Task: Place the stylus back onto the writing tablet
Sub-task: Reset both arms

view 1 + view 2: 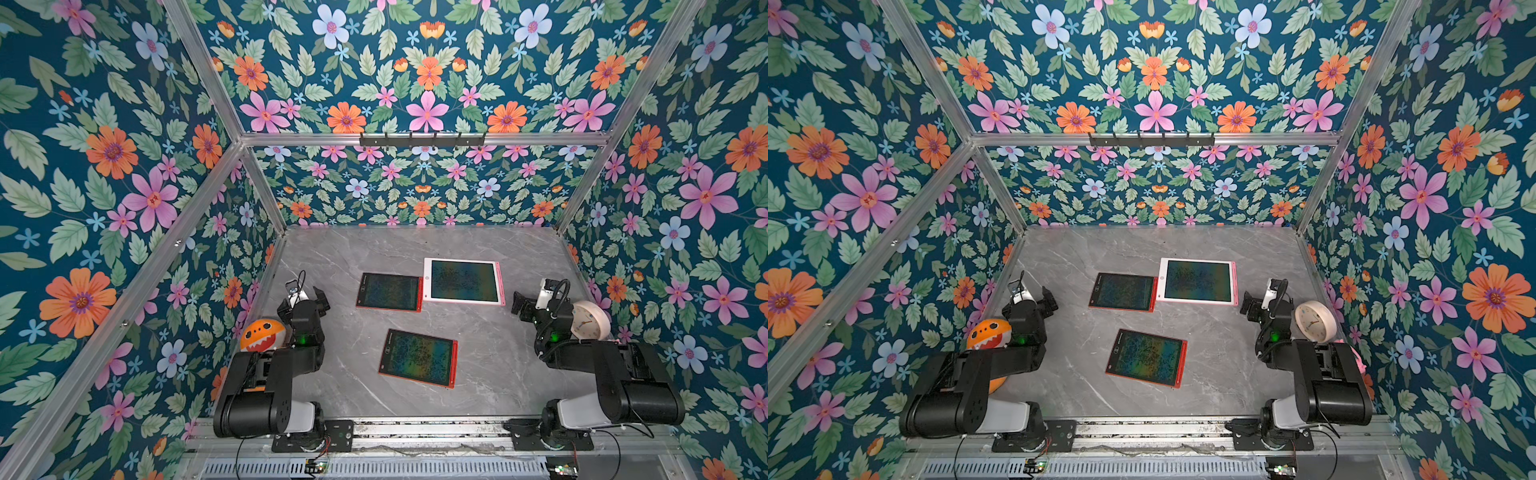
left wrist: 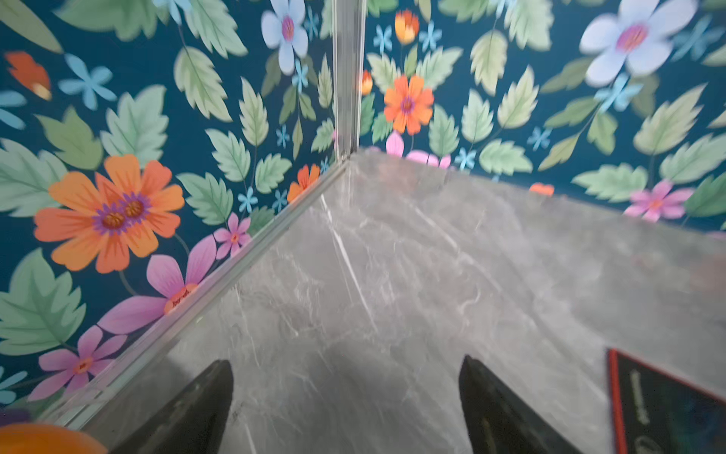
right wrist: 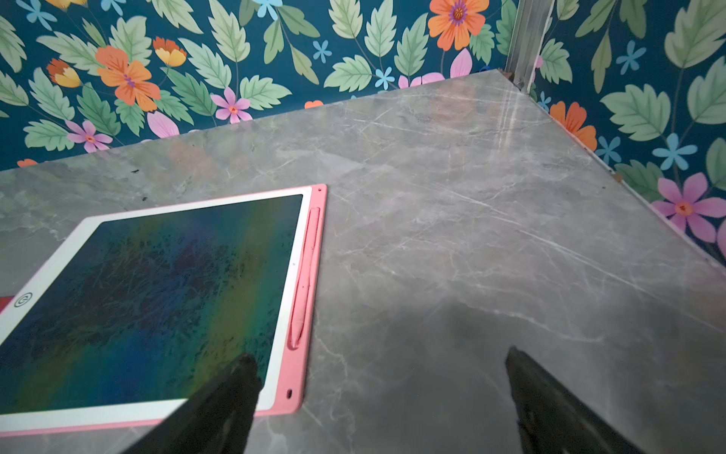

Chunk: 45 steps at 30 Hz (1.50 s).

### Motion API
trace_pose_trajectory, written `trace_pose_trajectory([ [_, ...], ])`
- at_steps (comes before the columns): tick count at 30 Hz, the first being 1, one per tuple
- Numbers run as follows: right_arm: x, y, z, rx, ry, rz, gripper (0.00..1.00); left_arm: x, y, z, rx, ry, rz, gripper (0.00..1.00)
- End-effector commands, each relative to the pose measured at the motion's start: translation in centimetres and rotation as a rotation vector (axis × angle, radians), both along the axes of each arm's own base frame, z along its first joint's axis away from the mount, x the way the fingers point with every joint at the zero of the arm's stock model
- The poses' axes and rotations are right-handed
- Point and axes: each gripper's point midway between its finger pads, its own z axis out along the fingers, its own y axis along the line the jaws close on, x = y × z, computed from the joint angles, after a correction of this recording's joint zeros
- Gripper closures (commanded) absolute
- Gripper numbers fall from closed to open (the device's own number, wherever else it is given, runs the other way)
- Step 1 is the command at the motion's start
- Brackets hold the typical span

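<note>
Three writing tablets lie on the grey marble table (image 1: 478, 345) in both top views. A white and pink tablet (image 1: 464, 281) lies at the back, with a pink stylus (image 3: 306, 275) in the slot along its pink edge. To its left is a red-framed tablet (image 1: 389, 292), whose corner (image 2: 668, 408) shows in the blurred left wrist view. Another red-framed tablet (image 1: 417, 357) lies nearer. My left gripper (image 2: 345, 361) is open over bare table at the left, holding nothing. My right gripper (image 3: 380, 355) is open and empty beside the pink tablet's near right corner.
An orange ball toy with teeth (image 1: 262, 334) sits by the left arm against the left wall. A round cream clock (image 1: 588, 320) stands by the right arm near the right wall. Floral walls close in three sides, and a black hook rail (image 1: 422, 139) hangs on the back frame.
</note>
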Motion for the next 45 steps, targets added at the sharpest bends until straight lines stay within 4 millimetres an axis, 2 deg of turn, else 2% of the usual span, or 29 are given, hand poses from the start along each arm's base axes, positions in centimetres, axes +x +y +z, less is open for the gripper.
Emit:
trace_pose_trajectory([
  [1, 0.4, 0.1, 1.1, -0.01, -0.043, 0.007, 0.01, 0.3, -1.1, 1.0, 0.007, -0.095, -0.079, 0.07],
  [2, 0.4, 0.1, 1.2, -0.01, -0.053, 0.007, 0.01, 0.0, -1.3, 1.2, 0.02, -0.148, -0.094, 0.06],
  [4, 0.4, 0.2, 1.1, -0.01, -0.046, 0.01, 0.01, 1.0, -2.5, -0.2, 0.031, -0.103, -0.168, 0.09],
  [5, 0.4, 0.1, 1.1, -0.009, -0.044, 0.009, 0.01, 1.7, -2.5, -0.2, 0.039, -0.101, -0.166, 0.08],
  [7, 0.4, 0.1, 1.2, -0.011, -0.051, 0.008, 0.01, 1.6, -2.6, -0.8, 0.025, -0.057, -0.171, 0.13],
  [9, 0.4, 0.1, 1.1, -0.01, -0.049, 0.009, 0.01, 1.7, -2.6, -0.4, 0.032, -0.087, -0.171, 0.11],
  [10, 0.4, 0.1, 1.1, -0.01, -0.047, 0.008, 0.01, 1.6, -2.6, -0.8, 0.027, -0.065, -0.172, 0.01],
  [11, 0.4, 0.1, 1.2, -0.011, -0.05, 0.007, 0.01, 1.6, -2.6, -0.7, 0.028, -0.065, -0.171, 0.0],
  [21, 0.6, 0.5, 1.1, -0.031, -0.04, 0.015, 0.01, 1.6, -3.2, -0.5, 0.076, -0.06, -0.149, 0.0],
  [22, 0.6, 1.2, 1.1, -0.03, -0.041, 0.055, 0.01, 1.6, -3.3, -0.5, 0.082, -0.059, -0.145, 0.0],
  [23, 0.6, 2.8, 1.2, -0.042, -0.046, 0.149, 0.01, 1.6, -3.3, -0.5, 0.082, -0.061, -0.145, 0.0],
  [25, 0.0, 3.6, 1.4, -0.081, -0.078, 0.172, 0.01, 1.6, -3.3, -0.6, 0.082, -0.058, -0.146, 0.0],
  [26, -0.4, 2.4, 2.0, -0.081, -0.12, 0.096, 0.01, 1.6, -3.3, -0.5, 0.081, -0.059, -0.146, 0.0],
  [28, -2.4, -1.7, 2.3, -0.032, -0.185, -0.139, 0.01, 1.6, -3.3, -0.5, 0.082, -0.059, -0.146, 0.0],
  [29, -2.6, -1.9, 2.4, 0.022, -0.21, -0.107, 0.01, 1.6, -3.3, -0.6, 0.081, -0.058, -0.146, 0.0],
  [30, -2.5, -1.6, 2.6, 0.019, -0.22, -0.084, 0.01, 1.6, -3.3, -0.5, 0.082, -0.058, -0.145, 0.0],
  [31, -2.0, 0.6, 2.7, 0.01, -0.223, 0.051, 0.01, 1.6, -3.3, -0.5, 0.082, -0.058, -0.145, 0.0],
  [32, -1.7, 3.9, 2.7, -0.016, -0.21, 0.254, 0.01, 1.6, -3.3, -0.5, 0.081, -0.059, -0.145, 0.0],
  [33, -1.6, 5.8, 2.4, -0.061, -0.183, 0.346, 0.01, 1.6, -3.3, -0.5, 0.081, -0.059, -0.147, 0.0],
  [34, -1.5, 5.7, 2.0, -0.103, -0.143, 0.304, 0.01, 1.6, -3.3, -0.6, 0.081, -0.058, -0.146, 0.0],
  [39, 0.0, 2.7, 1.9, -0.071, -0.097, 0.118, 0.01, 1.6, -3.3, -0.6, 0.082, -0.057, -0.146, 0.0],
  [40, 0.2, 3.1, 1.0, -0.069, -0.043, 0.149, 0.01, 1.6, -3.3, -0.6, 0.081, -0.057, -0.147, 0.0],
  [45, 0.5, 3.2, 1.2, -0.066, -0.049, 0.161, 0.01, 1.6, -3.3, -0.5, 0.081, -0.058, -0.147, 0.0],
])
